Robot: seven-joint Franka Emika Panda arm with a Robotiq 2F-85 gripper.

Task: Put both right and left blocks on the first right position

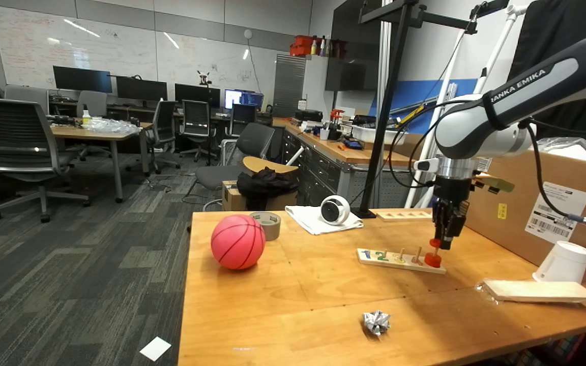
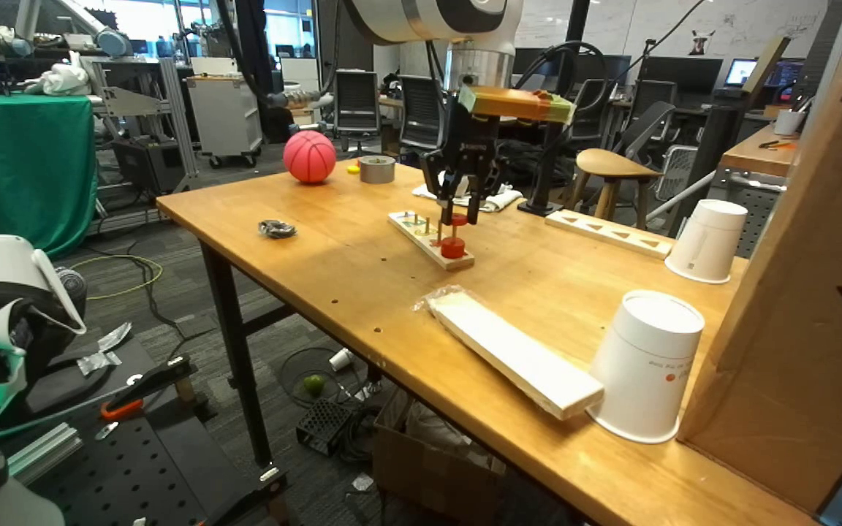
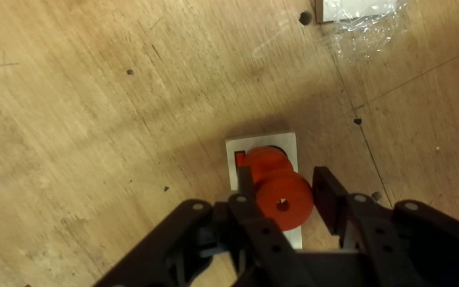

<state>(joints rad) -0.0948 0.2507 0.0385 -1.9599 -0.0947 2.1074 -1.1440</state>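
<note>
A wooden number board (image 1: 394,263) with upright pegs lies on the table; it also shows in an exterior view (image 2: 465,260) and the wrist view (image 3: 233,144). Red block material (image 1: 432,260), one thick disc or a stack, sits around its end peg; this lower red block (image 2: 453,248) also shows in the wrist view (image 3: 267,159). My gripper (image 3: 282,179) is shut on another red disc (image 3: 285,211) with a centre hole. The held disc (image 2: 458,218) is above the lower red, with a gap showing peg between them. Whether the peg tip enters its hole cannot be told.
A plastic-wrapped wooden piece (image 1: 539,291), a white cup (image 1: 562,262) and a cardboard box (image 1: 517,203) stand near the board. A slotted wooden strip (image 2: 607,232), crumpled foil (image 1: 376,322), a pink ball (image 1: 238,242), a tape roll (image 1: 268,224) and a white camera (image 1: 334,210) are on the table.
</note>
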